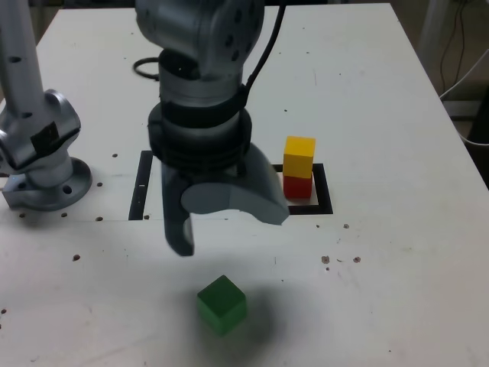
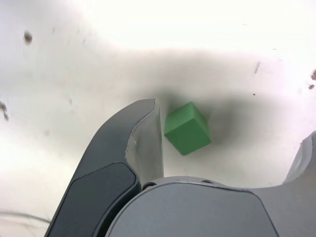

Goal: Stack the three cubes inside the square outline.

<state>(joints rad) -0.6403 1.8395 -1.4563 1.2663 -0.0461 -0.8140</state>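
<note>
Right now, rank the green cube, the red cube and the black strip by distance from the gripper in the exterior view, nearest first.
1. Green cube: just below the open gripper.
2. Too close to call: red cube, under the yellow cube on the exterior view's right; black strip, on its left.

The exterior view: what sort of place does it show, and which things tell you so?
Probably a robotics lab or workshop: a robot arm hangs over a marked white tabletop, with a green cube and a black square outline set out.
</note>
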